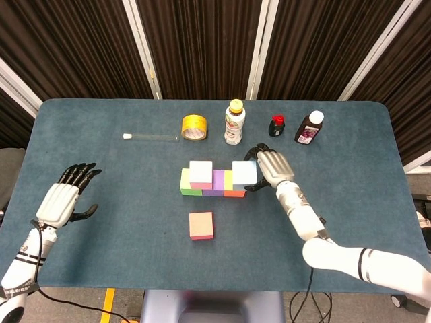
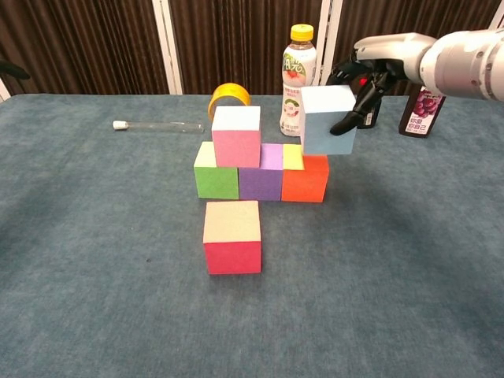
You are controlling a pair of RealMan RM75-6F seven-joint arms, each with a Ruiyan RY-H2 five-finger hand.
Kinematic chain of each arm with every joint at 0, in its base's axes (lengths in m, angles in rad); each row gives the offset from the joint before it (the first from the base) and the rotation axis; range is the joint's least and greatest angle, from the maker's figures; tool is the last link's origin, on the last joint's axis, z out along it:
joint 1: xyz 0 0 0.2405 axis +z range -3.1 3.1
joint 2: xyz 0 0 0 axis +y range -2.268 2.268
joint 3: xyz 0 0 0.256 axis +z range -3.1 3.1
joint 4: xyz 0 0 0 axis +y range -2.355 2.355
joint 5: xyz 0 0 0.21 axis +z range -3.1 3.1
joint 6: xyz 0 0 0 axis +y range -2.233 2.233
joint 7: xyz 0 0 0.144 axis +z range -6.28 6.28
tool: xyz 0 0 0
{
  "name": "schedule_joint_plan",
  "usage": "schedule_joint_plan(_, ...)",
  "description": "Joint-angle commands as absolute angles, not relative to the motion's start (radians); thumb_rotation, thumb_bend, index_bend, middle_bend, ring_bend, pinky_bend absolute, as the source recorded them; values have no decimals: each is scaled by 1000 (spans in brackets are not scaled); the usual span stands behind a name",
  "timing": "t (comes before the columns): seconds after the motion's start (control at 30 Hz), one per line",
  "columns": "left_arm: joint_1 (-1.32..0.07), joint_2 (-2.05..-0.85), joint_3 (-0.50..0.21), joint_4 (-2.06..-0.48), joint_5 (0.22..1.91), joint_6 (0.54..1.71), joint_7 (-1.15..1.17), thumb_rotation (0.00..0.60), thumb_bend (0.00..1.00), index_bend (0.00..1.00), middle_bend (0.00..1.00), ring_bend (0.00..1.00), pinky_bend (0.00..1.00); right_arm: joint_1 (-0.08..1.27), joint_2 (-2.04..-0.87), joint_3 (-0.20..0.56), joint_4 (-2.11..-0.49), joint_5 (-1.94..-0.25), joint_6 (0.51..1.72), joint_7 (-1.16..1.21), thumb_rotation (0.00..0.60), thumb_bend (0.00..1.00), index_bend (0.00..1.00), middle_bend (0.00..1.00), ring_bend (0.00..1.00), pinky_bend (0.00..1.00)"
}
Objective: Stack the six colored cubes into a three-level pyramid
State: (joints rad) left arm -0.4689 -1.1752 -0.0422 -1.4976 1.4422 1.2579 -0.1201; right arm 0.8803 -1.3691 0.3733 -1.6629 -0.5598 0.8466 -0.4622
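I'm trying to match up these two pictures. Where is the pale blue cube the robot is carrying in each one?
Head view: the pale blue cube sits just right of centre, held by the right hand over the right end of the cube row.
Chest view: it is upper right of centre, above the orange cube.
Shared landmark: the yellow-capped drink bottle just behind it.
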Motion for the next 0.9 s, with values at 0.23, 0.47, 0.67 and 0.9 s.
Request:
schedule_joint_plan(0.23, -455, -1183, -47, -1485, 1447, 1250, -133, 600, 309, 135, 29, 10, 83, 968, -1451, 357, -1535, -532, 790, -409, 600, 273, 519, 319, 152, 273)
schedule_joint_plan(0.47, -448, -1184, -52, -1478, 1455, 1247, -145, 600, 308, 133, 27, 8, 83, 1004, -1483, 344, -1501, -523, 794, -389, 600, 274, 513, 311, 144, 260)
schedule_joint_plan(0.67, -441, -1188, -51, -1469, 1465, 1245, -158, 600, 309, 131, 22, 6, 83, 1025, -1496, 326, -1480, -502, 800, -390, 600, 274, 502, 307, 142, 250)
schedule_joint_plan(0.9, -439, -1190, -53, -1460, 1473, 1238, -174, 600, 309, 130, 18, 6, 84, 1040, -1506, 314, -1465, -493, 812, -383, 600, 274, 498, 305, 140, 245)
